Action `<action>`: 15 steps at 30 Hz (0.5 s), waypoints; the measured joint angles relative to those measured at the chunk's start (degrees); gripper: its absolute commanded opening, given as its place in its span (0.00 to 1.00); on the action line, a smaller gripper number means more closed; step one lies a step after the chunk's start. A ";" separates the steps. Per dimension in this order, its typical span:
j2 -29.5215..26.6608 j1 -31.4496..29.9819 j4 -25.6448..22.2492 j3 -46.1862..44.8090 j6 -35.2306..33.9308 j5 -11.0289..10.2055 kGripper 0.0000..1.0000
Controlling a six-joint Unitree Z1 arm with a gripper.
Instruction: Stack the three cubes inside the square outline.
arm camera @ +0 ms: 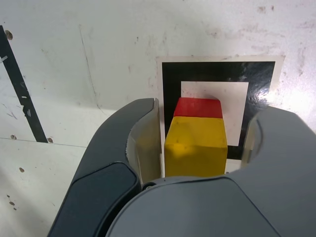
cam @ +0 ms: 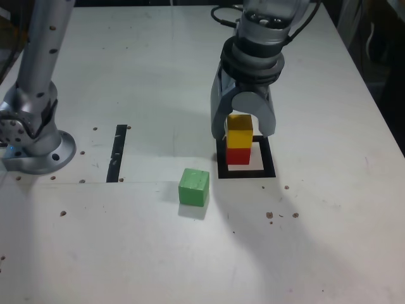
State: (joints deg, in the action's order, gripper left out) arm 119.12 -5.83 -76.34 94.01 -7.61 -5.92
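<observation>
- Right of centre in the exterior view, the tool (cam: 243, 130) hangs over the square outline (cam: 246, 172) with its jaws either side of the yellow cube (cam: 240, 131).
- The yellow cube sits on top of the red cube (cam: 238, 155), and the red one stands on the white middle of the outline, towards its left side as that view shows it.
- From the wrist view, the tool (arm camera: 202, 140) looks spread: one pad lies close against the yellow cube (arm camera: 196, 150), while a clear gap shows on the other side, so I would say it is not pinching the cube.
- The red cube (arm camera: 198, 107) peeks out beyond the yellow one in the wrist view, which suggests the two are roughly in line, though I cannot tell whether their edges are flush.
- The green cube (cam: 193, 186) rests alone on the bench (cam: 145, 76), lower left of the outline in the exterior view and apart from the tape.
- A short black strip (cam: 118, 152) lies further to the exterior view's left; it plays no part.
- My reading is that two of three cubes are stacked and the release is in hand.
- To do it well, lift straight up with the jaws wide, so the near pad does not drag the yellow cube sideways.
- The green cube would then want a square, centred grip and a gentle set-down, since the taller stack should topple more easily.
</observation>
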 measured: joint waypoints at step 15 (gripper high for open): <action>-9.16 -2.02 -4.45 -4.58 6.52 -1.43 0.99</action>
State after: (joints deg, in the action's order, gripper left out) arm 109.96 -7.84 -80.79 89.44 -1.09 -7.35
